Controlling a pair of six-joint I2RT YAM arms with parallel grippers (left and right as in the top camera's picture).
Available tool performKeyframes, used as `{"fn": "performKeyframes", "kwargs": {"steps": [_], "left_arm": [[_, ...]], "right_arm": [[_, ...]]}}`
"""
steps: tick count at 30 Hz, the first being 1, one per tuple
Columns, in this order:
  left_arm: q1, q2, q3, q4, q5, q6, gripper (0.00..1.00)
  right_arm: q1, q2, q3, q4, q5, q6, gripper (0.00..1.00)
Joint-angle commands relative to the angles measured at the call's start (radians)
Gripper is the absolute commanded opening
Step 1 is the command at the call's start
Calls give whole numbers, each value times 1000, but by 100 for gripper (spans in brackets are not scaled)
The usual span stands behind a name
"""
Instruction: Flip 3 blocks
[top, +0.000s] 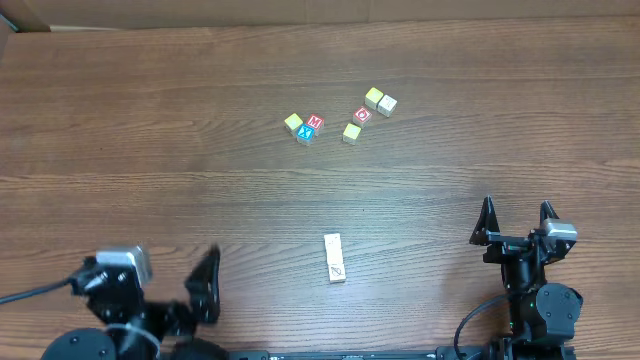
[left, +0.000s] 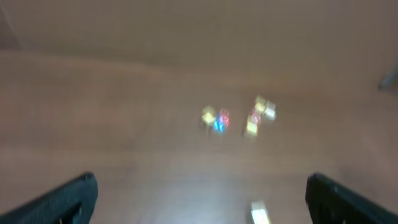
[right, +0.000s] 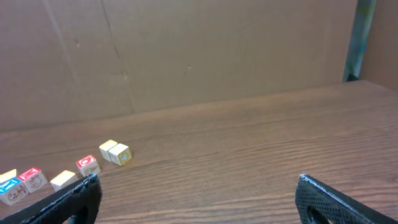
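1. The wooden table (top: 120, 120) fills the view.
2. The left gripper (left: 201, 182) sits at the near left, its jaws spread wide and holding nothing.
3. The right gripper (top: 516, 210) sits at the near right, its jaws also wide apart and empty.
4. The blocks (top: 334, 258) lie end to end in a short row near centre, between the grippers.
5. Other cubes (top: 351, 132) lie scattered farther back.

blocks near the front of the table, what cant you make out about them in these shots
- Overhead: near row of pale blocks too small; drawings unreadable, cube count unsure.
- Left wrist: whole view blurred; far cluster is coloured smudges, near row cut by the bottom edge.
- Right wrist: near row out of frame; blue-marked cube cut by the left edge.
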Motion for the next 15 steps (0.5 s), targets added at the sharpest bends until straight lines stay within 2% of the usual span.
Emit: {"fn": "performKeyframes", "kwargs": {"steps": [1,7,12,15], "left_arm": [[113,-69,-172,154,114,92,100],[269,-243,-562,546,315,92,100],[290,-369,-796,772,335,92,100],[290,-392,-871,850,307,93,100]], "right_arm": [[5,-12,-11,7,-12,-9,100],[5,-12,-11,7,-12,-9,100],[5,-12,-11,7,-12,-9,100],[5,-12,-11,7,-12,-9,100]]}}
